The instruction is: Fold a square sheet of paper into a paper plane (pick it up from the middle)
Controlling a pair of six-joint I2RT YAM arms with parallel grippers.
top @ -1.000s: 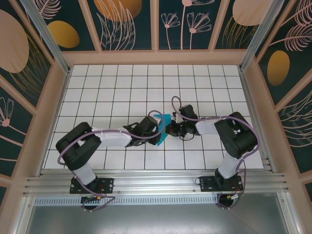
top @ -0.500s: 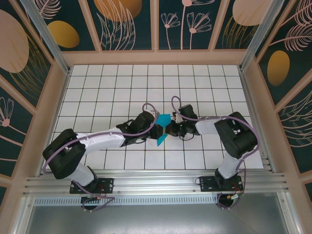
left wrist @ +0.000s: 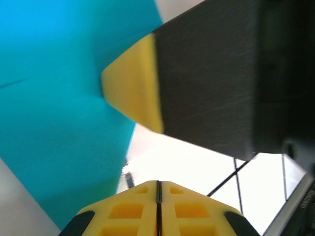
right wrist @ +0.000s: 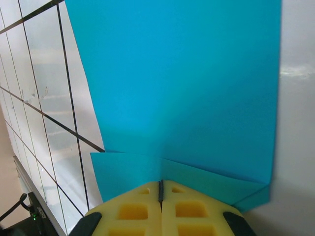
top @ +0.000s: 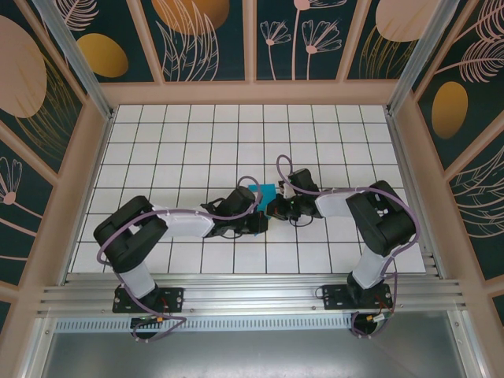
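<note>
Ahead of the right gripper [right wrist: 160, 186], the paper [right wrist: 182, 88] spreads with its long axis running away from the tips, its folded edge pinched in those closed jaws. Opposite the right gripper, the left gripper [left wrist: 158, 186] sits closed beside the paper; whether it grips, I cannot tell.

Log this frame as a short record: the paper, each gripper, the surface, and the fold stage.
paper: teal sheet of paper, creased, with small folded flaps along the gripped edge
right gripper: shut on the teal sheet of paper at that folded edge
left gripper: shut, right beside the paper; a grip on it is not clear
surface: white tiled table
position: both grippers meet near the table's middle
fold stage: folds begun, no dart shape yet
</note>
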